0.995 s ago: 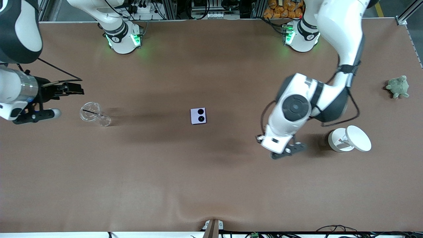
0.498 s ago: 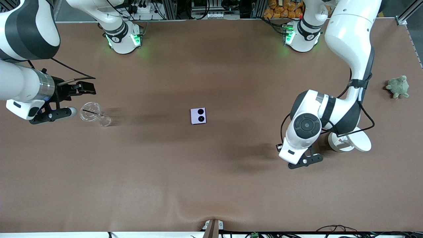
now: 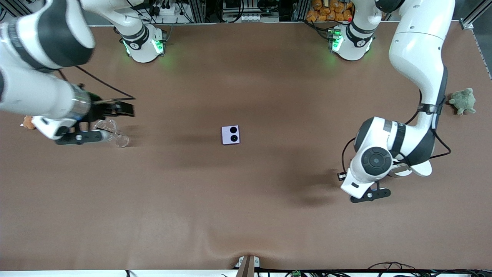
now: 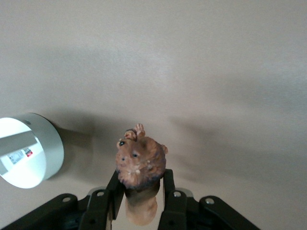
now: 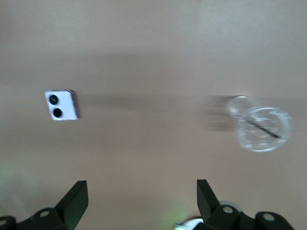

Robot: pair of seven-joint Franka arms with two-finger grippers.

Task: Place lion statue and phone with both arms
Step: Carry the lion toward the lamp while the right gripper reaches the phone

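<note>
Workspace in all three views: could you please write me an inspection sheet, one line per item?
Surface: brown table mat, no spills seen.
Job's things: pale lilac square flip phone lying flat mid-table; small reddish-brown lion statue held in the air.
Clutter: clear glass cup; white round container; green plush turtle; orange-brown plush toy, mostly hidden.
End effectors: left end effector shut on the lion statue, over bare mat beside the container; right end effector open, above the mat beside the cup.
Cables: black cables along both arms.
Surroundings: equipment racks along the robots' edge.
</note>
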